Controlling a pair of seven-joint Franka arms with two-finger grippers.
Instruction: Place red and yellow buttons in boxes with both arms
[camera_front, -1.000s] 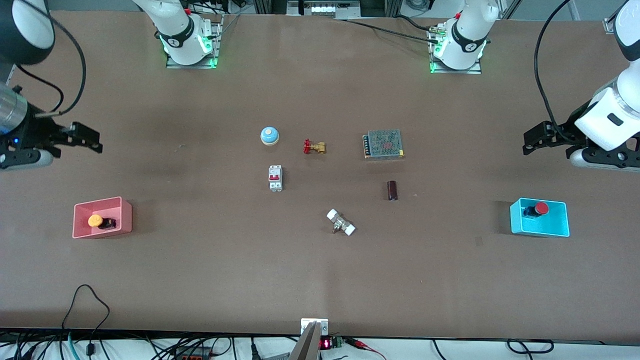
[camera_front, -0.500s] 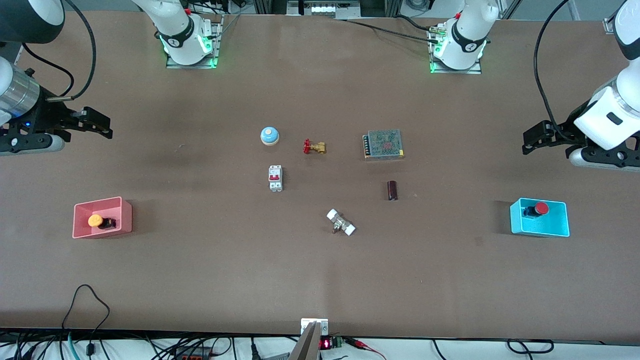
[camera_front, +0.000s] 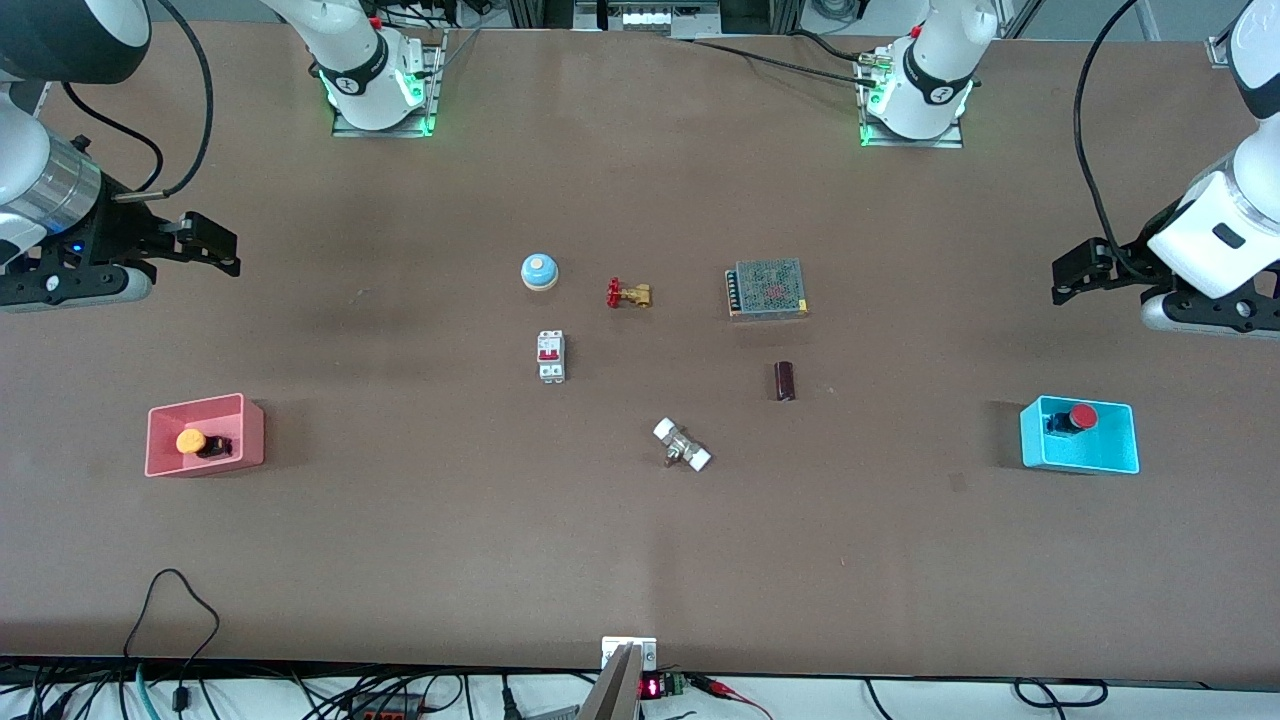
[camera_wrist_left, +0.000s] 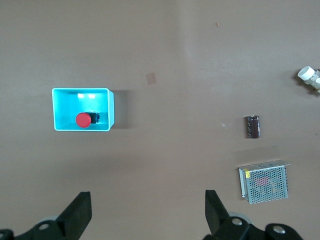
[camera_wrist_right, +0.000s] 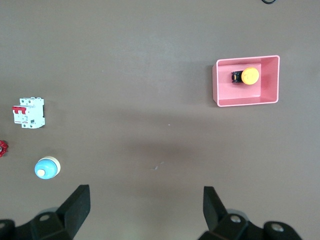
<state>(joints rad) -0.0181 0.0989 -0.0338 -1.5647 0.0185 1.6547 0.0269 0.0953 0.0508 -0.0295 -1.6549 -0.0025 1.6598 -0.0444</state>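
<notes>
Buttons sit boxed — pincers open, well apart.

Bell, brass valve, breaker, power supply

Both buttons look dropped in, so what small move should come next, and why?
Probably just pull both arms home. The yellow button lies in the pink box, the red button in the cyan box, and the left claw and right claw are open and empty.
</notes>
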